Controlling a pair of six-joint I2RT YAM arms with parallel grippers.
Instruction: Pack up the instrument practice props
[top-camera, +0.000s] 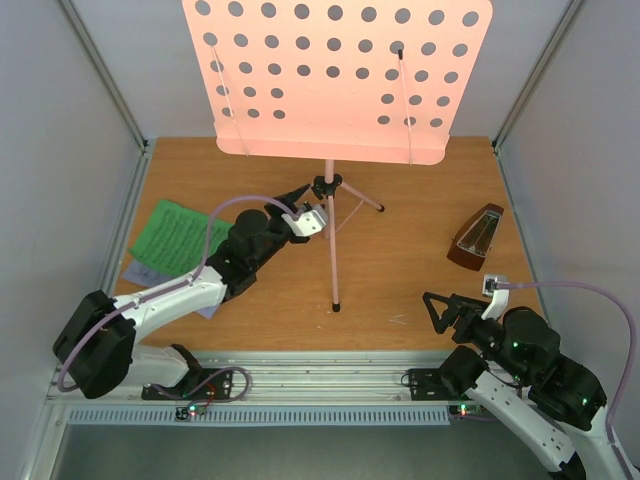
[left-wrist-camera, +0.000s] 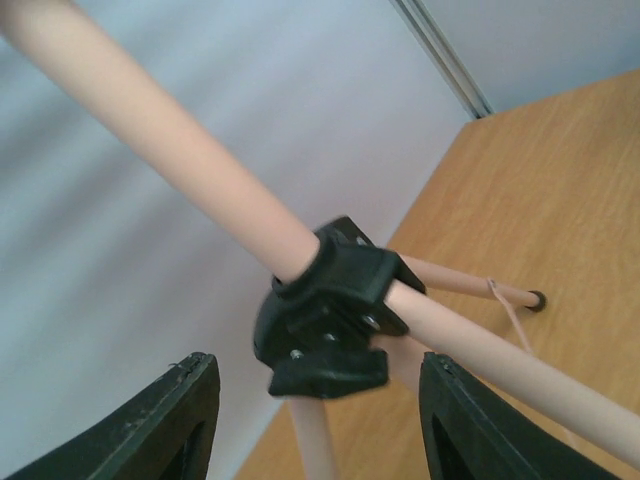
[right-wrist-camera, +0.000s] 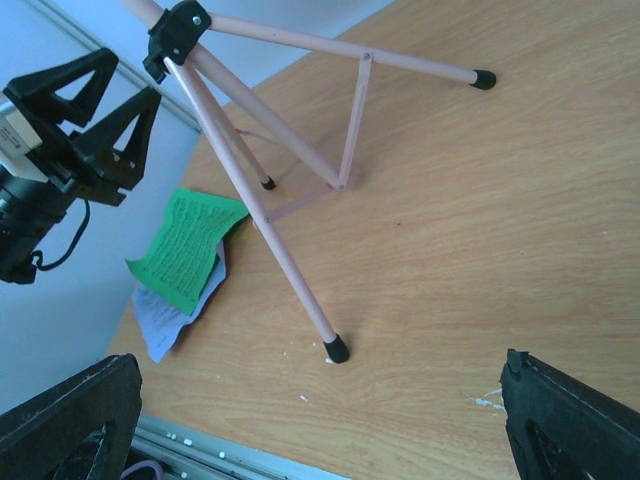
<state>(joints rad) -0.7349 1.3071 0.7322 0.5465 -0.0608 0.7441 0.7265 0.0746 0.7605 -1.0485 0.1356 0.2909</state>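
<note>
Green is the first thing on my left: a green sheet (top-camera: 172, 235) of printed music lies flat on the wooden table (top-camera: 400, 290) close to the left wall, with a pale blue-purple sheet (top-camera: 140, 272) partly under it and showing at its near edge. Just right of the paper, my left arm reaches across the table, and my left pincer (left-wrist-camera: 316, 358) sits at the black hub (top-camera: 326, 186) where the legs of the pink stand (top-camera: 335, 80) meet the pole. The jaws are apart, one finger on each side of the hub. My wrist view shows a gap on both sides, so I am not clenching anything there. The stand is upright on its tripod in the middle of the table. One leg runs toward the near edge and another runs off to the right. Its perforated desk fills the far side of the overhead view. Farther right, well apart from the stand, the small reddish-brown metronome (top-camera: 478, 238) stands on the table toward the right wall. My right pincer (top-camera: 440, 310) hangs over the near right part of the table, on the near side of the metronome and not touching it. Its jaws are spread wide with nothing between them.
</note>
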